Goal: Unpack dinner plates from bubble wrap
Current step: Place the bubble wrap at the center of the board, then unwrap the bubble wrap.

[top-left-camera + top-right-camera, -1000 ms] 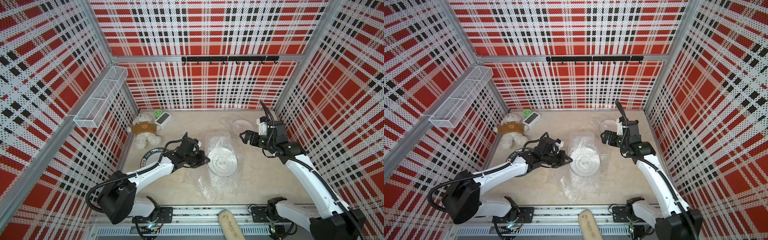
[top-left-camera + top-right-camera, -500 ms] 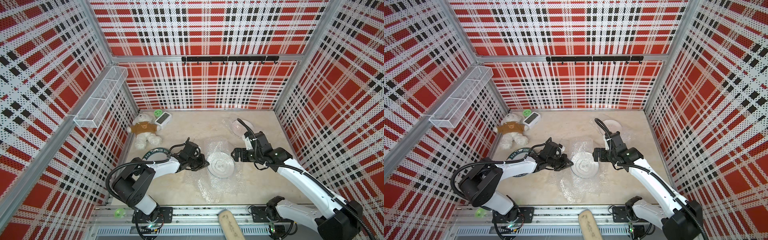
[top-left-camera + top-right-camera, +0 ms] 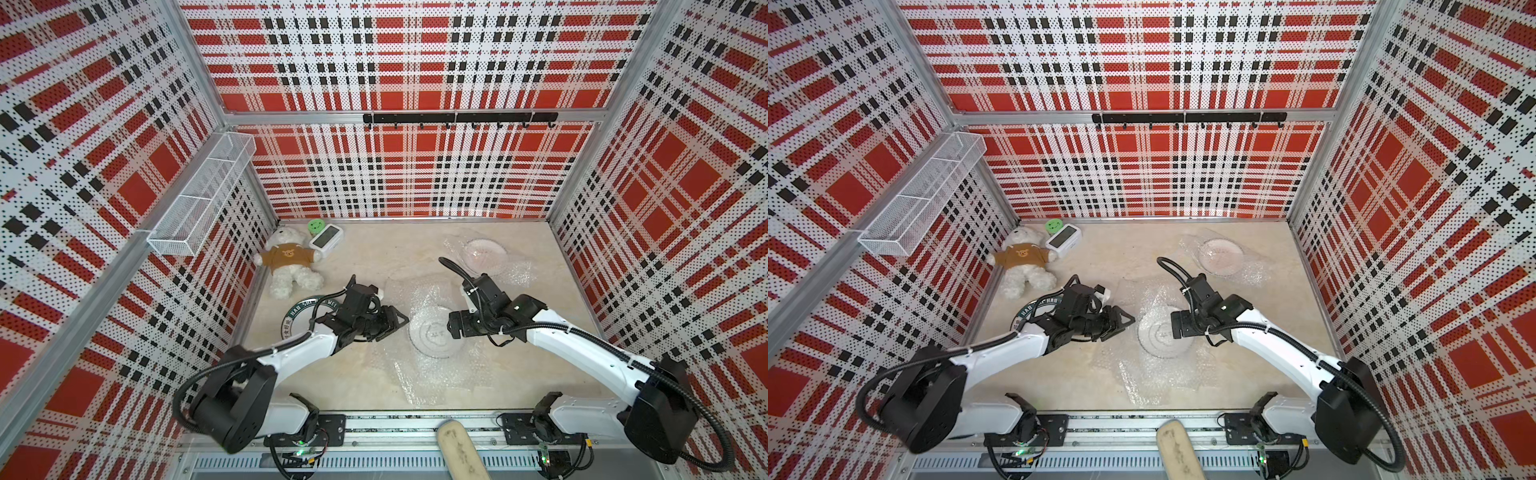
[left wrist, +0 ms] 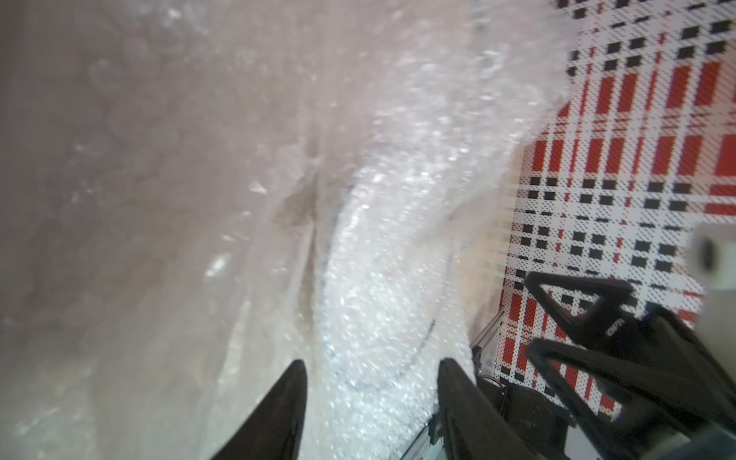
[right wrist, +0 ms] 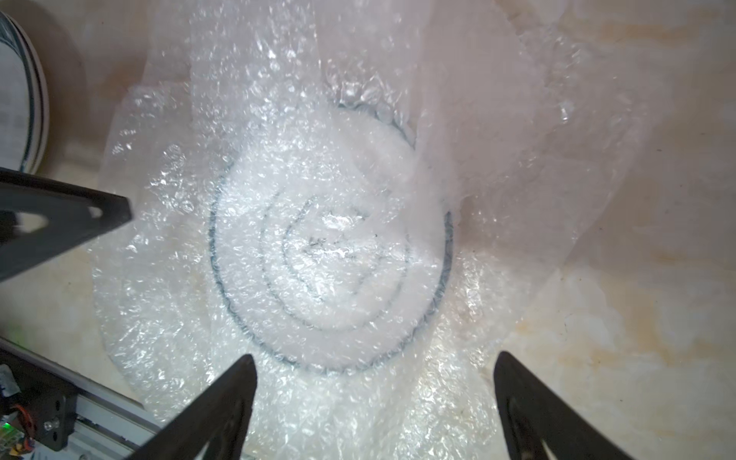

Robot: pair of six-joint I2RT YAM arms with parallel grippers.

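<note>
Round white plate with dark central emblem [image 3: 432, 337] lies mid-counter [image 3: 374, 257] under clear crinkly bubble wrap [image 3: 419, 374]. Left gripper [image 3: 395, 322] at its 9 o'clock, jaws apart; right gripper [image 5: 374, 356] at 3 o'clock, jaws wide (above the rim). Dark-banded lettered plate [image 3: 296, 316] sits under the left arm, white teddy bear [image 3: 291, 266] at 10 o'clock

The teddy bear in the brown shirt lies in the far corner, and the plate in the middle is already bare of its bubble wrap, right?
Not quite. The middle plate is covered: the right wrist view shows bubble wrap lying across its face. The teddy bear in the brown shirt does lie in the far corner.
</note>
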